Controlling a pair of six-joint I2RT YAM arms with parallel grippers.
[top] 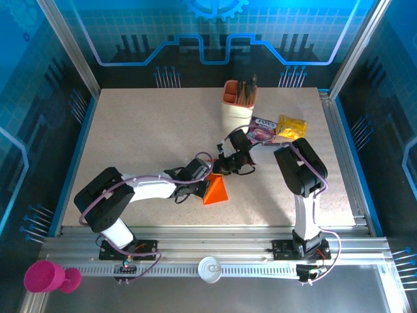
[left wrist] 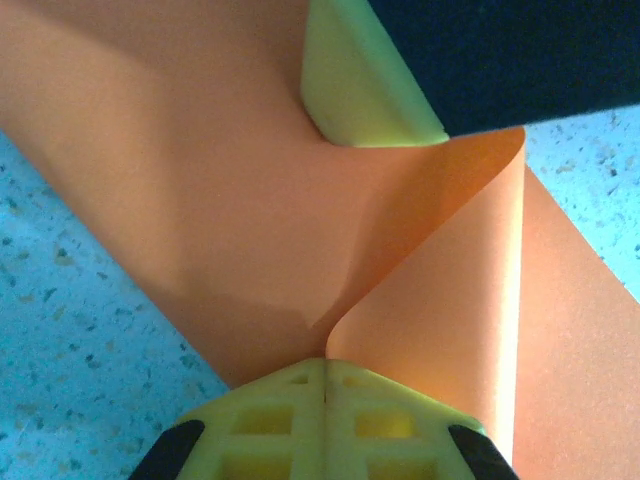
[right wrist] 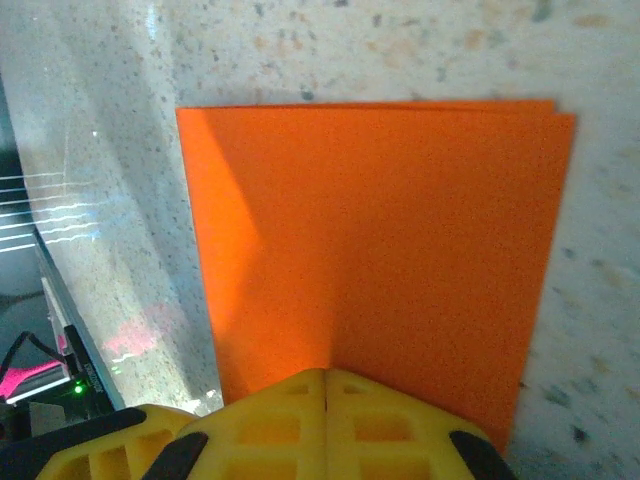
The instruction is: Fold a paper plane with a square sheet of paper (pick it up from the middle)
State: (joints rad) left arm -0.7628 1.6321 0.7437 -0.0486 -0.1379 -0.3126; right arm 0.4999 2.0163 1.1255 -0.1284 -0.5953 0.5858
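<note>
The square sheet of paper (top: 215,192) is bright orange and folded over, standing like a small tent at mid-table. In the right wrist view the sheet (right wrist: 380,240) is a doubled rectangle with two edges showing along its far side. My right gripper (right wrist: 327,374) is shut on its near edge. In the left wrist view the paper (left wrist: 200,200) curls upward, and my left gripper (left wrist: 325,362) is shut on a pinched crease. A yellow finger (left wrist: 360,90) of the other gripper touches the paper beyond. From above, the left gripper (top: 207,177) and right gripper (top: 220,171) meet at the paper's upper end.
A beige-and-orange pen cup (top: 238,104) stands behind the grippers. Pink (top: 262,130) and yellow (top: 291,125) snack packets lie to its right, near the right arm. A pink object (top: 45,277) and a white roll (top: 210,268) rest on the front rail.
</note>
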